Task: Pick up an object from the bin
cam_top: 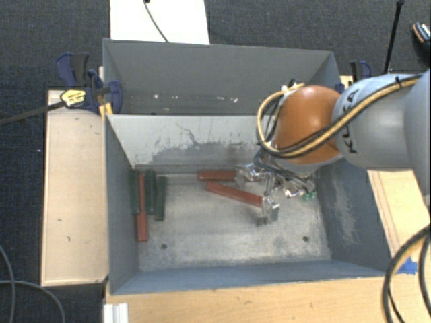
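Note:
My gripper (269,212) hangs low over the bin floor, right of the middle, under the orange wrist cover. A long reddish-brown bar (232,194) lies slanted on the floor, its right end right at the fingertips. A second reddish-brown bar (217,175) lies just behind it near the back wall. Whether the fingers are round the slanted bar's end cannot be made out.
Along the bin's left wall lie a dark green bar (157,195) and a reddish-brown bar (141,207), side by side. The arm reaches in from the right and covers the bin's back right part.

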Available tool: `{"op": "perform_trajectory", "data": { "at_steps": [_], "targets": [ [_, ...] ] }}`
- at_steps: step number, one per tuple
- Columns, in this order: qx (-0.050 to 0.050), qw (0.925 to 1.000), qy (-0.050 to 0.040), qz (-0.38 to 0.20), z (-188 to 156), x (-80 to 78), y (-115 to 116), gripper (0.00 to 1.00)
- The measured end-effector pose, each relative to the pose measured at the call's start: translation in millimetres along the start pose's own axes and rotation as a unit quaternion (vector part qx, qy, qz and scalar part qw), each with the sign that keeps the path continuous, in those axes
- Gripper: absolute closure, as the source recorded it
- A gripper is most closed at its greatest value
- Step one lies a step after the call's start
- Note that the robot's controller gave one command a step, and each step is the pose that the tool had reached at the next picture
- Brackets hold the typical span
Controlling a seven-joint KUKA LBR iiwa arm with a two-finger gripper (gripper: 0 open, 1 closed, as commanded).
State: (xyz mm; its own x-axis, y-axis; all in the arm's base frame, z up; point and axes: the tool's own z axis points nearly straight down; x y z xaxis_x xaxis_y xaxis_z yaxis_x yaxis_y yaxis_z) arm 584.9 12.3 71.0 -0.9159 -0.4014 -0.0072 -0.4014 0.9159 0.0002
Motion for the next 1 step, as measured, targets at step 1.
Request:
{"op": "perform_trajectory", "data": {
  "at_steps": [1],
  "targets": [
    [0.0,1.0,0.0014,0.003,0.1,2.0,-2.0,1.0]
  ]
}}
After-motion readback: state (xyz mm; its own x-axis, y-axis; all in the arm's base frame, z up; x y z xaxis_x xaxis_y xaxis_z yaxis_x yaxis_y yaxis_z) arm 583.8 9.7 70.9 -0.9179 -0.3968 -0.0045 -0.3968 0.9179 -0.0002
